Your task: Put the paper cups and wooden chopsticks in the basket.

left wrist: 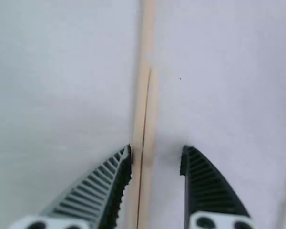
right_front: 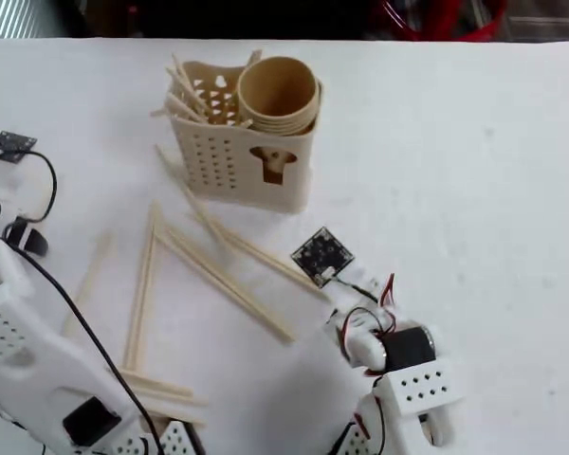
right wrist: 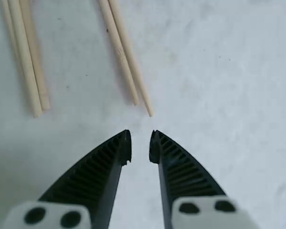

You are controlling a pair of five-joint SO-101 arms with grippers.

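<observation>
Several chopsticks [right_front: 226,282] loose on table [right_front: 474,171] | cups [right_front: 277,93] stacked in basket [right_front: 218,163] | left gripper [left wrist: 156,160] spread astride a pair [left wrist: 145,95] | right gripper [right wrist: 140,143] slightly parted, empty, near tips [right wrist: 144,104]

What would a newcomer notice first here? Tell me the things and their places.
The beige perforated basket stands at the far middle of the white table, holding stacked paper cups and a bundle of chopsticks. In front of it, loose chopsticks lie scattered. The left gripper sits low, fingers open either side of a chopstick pair.
</observation>
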